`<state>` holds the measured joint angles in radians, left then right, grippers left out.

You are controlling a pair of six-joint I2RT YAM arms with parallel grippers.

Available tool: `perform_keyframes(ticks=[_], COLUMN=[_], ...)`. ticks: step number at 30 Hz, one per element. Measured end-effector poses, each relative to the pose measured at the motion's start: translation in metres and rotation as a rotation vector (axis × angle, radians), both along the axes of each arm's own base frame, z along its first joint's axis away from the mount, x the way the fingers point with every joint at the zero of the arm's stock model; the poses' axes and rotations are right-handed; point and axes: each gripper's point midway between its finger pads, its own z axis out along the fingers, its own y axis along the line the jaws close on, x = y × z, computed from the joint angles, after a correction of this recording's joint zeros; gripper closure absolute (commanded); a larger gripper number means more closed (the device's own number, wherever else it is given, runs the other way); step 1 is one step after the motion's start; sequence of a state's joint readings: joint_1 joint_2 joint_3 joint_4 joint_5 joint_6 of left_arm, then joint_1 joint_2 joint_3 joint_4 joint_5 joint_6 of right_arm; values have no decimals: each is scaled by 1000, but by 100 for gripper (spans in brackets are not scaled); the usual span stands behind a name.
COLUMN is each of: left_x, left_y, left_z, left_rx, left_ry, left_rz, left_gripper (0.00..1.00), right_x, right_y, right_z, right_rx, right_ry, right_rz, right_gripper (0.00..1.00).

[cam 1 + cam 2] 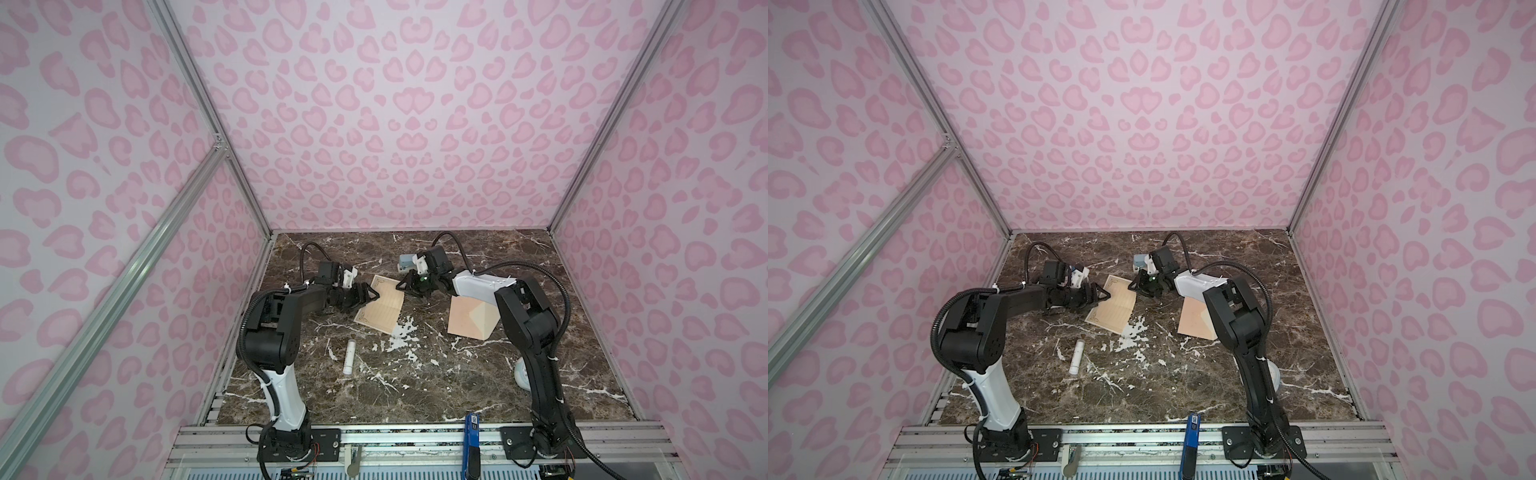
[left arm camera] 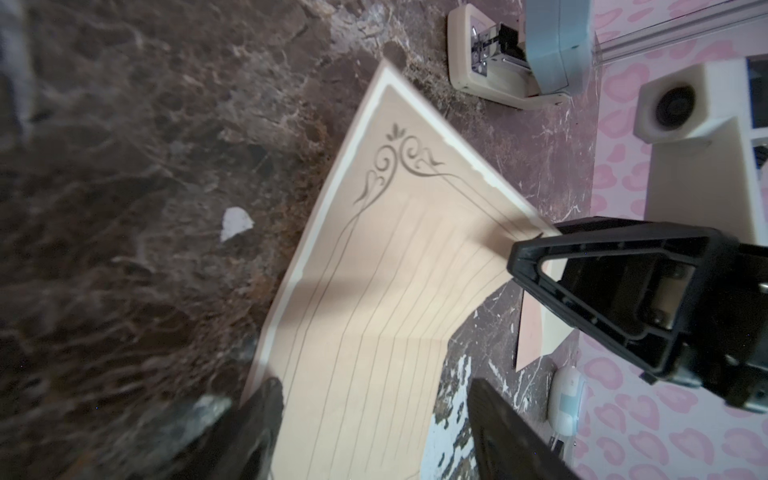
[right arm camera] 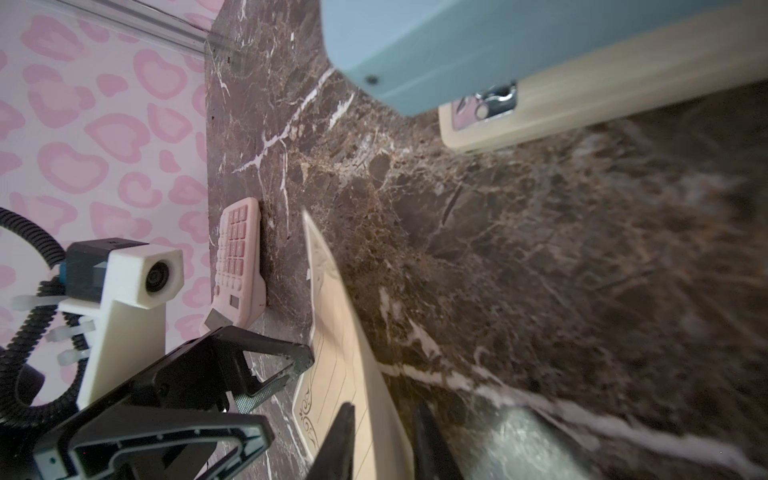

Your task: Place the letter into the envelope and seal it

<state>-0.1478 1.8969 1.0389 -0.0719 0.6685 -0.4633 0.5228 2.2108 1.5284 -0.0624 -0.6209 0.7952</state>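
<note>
**Top views: the letter (image 1: 382,309) lay between my two grippers, not yet in the envelope (image 1: 469,318)**

Nearest me on the marble table (image 1: 415,386), a white tube (image 1: 349,356) lay at the letter's 7 o'clock, apart from it. The letter sat mid-table, slightly askew. The envelope was well apart at its 3 o'clock, paler flap showing, partly hidden by my right arm.

My left gripper (image 1: 370,299) was at the sheet's 9 o'clock edge. Its jaws were spread wide, paper ran between them, and nothing was held. My right gripper (image 1: 402,286) was at the 1 o'clock corner. Its fingers (image 3: 343,440) stood close on either side of the raised edge, but I could not tell whether they had bitten. Beyond, at 1 o'clock, stood a blue-and-cream stapler (image 1: 405,262).

I judged the sheet light, thin and limp, with a crease across its middle. It would likely sag, slip from a shallow pinch, or crumple if my grippers pulled against each other. I would take a short edge, well inside the border.

I read no brand or words. The letter bore only ruled lines, a dark border and corner flourishes, and the envelope was blank. The keys of the pink calculator (image 3: 239,266) were too blurred to read.
</note>
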Motion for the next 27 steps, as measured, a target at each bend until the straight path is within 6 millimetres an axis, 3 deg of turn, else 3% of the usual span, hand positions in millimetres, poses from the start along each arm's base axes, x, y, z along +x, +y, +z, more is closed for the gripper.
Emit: perform_keyframes(ticks=[7, 13, 15, 21, 27], left_x=[-5, -15, -18, -31, -62], left_y=[2, 4, 4, -3, 0], left_z=[2, 19, 34, 109, 181], left_rx=[18, 22, 16, 7, 10], left_ry=[18, 9, -13, -188, -410], left_rz=[13, 20, 25, 9, 15], left_gripper=[26, 26, 25, 20, 16], right_x=[0, -2, -4, -20, -56], right_y=[3, 4, 2, -13, -40], right_z=[4, 33, 48, 100, 132], right_rx=[1, 1, -6, -46, -121], right_ry=[-19, -89, -123, -246, -335], right_rz=[9, 38, 51, 99, 172], right_gripper=[97, 100, 100, 100, 100])
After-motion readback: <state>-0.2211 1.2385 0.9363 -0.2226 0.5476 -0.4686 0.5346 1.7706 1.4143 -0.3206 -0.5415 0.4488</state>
